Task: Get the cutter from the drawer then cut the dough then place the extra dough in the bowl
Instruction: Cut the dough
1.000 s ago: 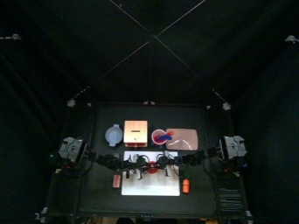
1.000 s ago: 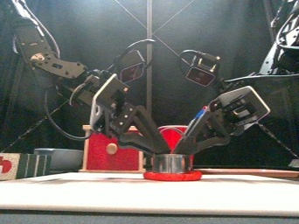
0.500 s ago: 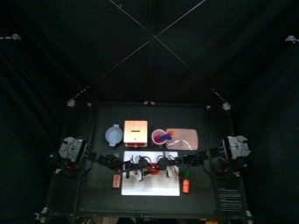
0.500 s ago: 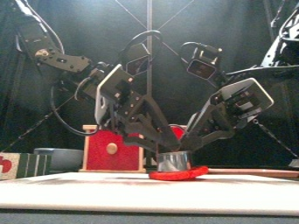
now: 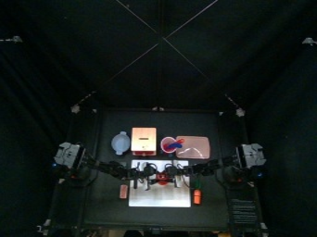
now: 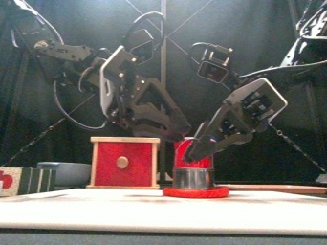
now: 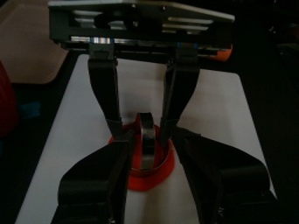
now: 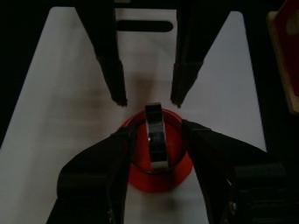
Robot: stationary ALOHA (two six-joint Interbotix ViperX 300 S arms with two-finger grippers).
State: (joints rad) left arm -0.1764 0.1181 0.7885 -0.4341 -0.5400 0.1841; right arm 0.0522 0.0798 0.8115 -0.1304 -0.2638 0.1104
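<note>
The round metal cutter stands on the flat red dough on the white cutting board. My left gripper comes down from the left and my right gripper from the right. Both hang just over the cutter with jaws apart. In the left wrist view my left gripper straddles the cutter's wire handle above the dough. The right wrist view shows my right gripper around the cutter in the same way. From above, both grippers meet over the board.
The wooden box with its red drawer front stands behind the board on the left, and a red cup behind the cutter. The blue-grey bowl and the pink tray lie at the back beside the box.
Both grippers have risen from low beside the cutter to just above it. The cutter stays on the dough.
</note>
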